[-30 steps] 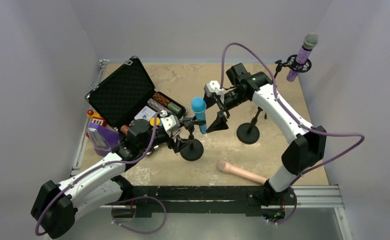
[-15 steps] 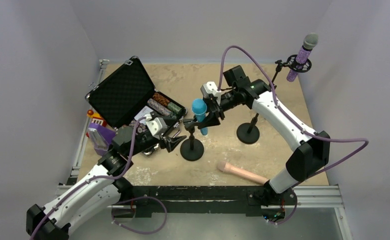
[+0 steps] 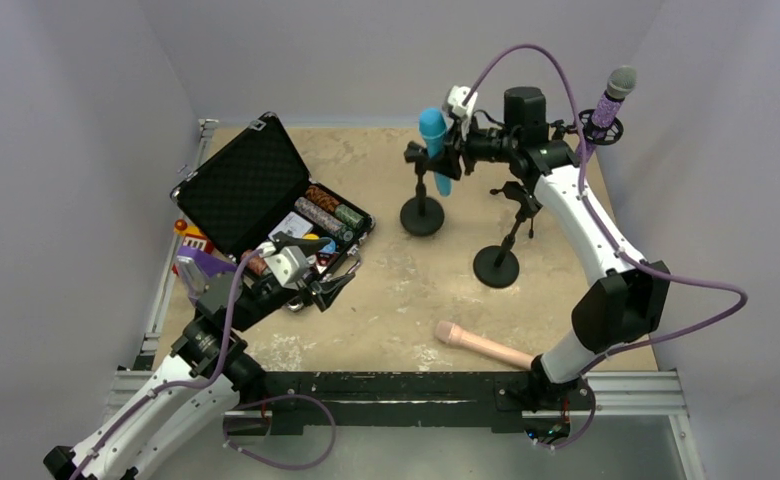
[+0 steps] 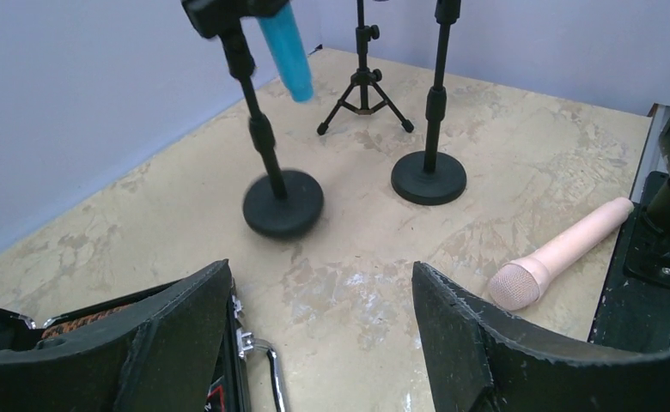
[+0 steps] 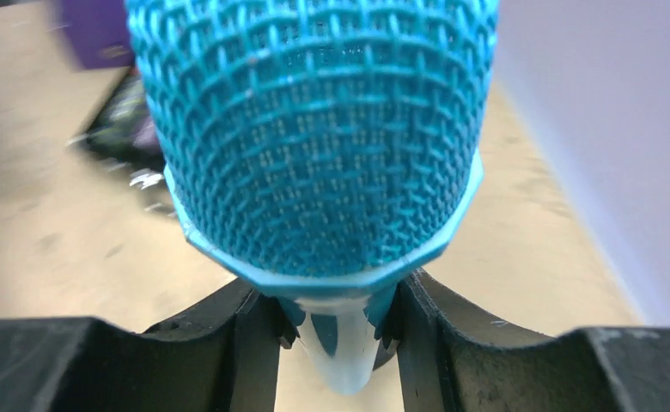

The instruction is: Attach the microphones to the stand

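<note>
Since a second ago the right gripper, pinching the blue microphone just under its head, has carried it and the round-base stand whose clip holds it. They have gone from front-left of the middle stand to behind-left of it. The left gripper has drawn back to the open black case, left of the middle stand, its fingers spread around nothing.

The purple microphone stays on its tripod behind-right of the middle stand. The pink microphone stays lying on the table in front of it.

Only the right wrist view shows both fingers pressed against the blue body. Only the left wrist view shows the moved stand's base blurred.
</note>
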You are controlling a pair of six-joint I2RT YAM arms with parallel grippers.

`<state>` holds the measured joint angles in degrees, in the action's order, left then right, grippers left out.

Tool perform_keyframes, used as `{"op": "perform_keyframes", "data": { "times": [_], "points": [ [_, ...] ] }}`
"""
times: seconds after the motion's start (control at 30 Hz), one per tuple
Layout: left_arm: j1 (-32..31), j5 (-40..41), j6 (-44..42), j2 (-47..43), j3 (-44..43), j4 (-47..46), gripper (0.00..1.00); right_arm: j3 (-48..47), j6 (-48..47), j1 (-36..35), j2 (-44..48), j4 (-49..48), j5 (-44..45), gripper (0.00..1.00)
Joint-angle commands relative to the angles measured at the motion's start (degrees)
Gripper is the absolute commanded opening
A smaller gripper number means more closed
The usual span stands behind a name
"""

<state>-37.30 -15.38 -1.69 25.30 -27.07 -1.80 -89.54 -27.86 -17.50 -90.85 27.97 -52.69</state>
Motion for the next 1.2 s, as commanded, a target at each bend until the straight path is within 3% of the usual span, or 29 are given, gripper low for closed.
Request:
{"op": "perform_keyframes", "data": {
  "times": [0.0,0.2,0.43,0.5,0.63,0.7,0.87,1.0,1.17],
  "points": [
    [-0.06,1.7,0.49,-0.34,0.72,0.57,0.8,-6.25,13.08,0.59,-2.88,-22.9,17.72,0.06],
    [-0.1,2.06,0.83,-0.43,0.95,-0.02,0.8,-10.72,18.35,0.69,-9.38,-25.96,29.25,0.04],
    [-0.06,1.85,1.03,0.18,1.11,-0.89,0.8,-9.56,22.12,2.13,-10.33,-27.51,27.67,0.15],
    [-0.08,1.74,1.16,0.23,1.13,-1.07,0.8,-7.81,21.78,2.44,-8.8,-27.61,26.18,0.33],
    [-0.06,1.5,2.53,-0.01,0.87,-1.22,0.81,-3.95,20.25,3.51,-3.52,-27.6,24.02,0.77],
    [-0.07,0.79,4.2,0.26,0.7,-1.64,0.81,-1.83,19.49,4.33,-0.39,-27.61,23.34,0.87],
    [-0.1,-4.83,11.77,3.08,-1.24,-5.1,0.8,0.76,17.05,6.38,6.56,-23.41,17.83,0.92],
    [-0.07,-7.32,17.58,5.71,-3.03,-6.65,0.81,1.65,8.16,7.43,12.41,-13.51,8.3,0.93],
    [-0.06,-9.45,24.94,6.98,-4.41,-7.33,0.98,2.2,-3.89,8.04,20.22,2.88,1.52,0.97]
  ]
}}
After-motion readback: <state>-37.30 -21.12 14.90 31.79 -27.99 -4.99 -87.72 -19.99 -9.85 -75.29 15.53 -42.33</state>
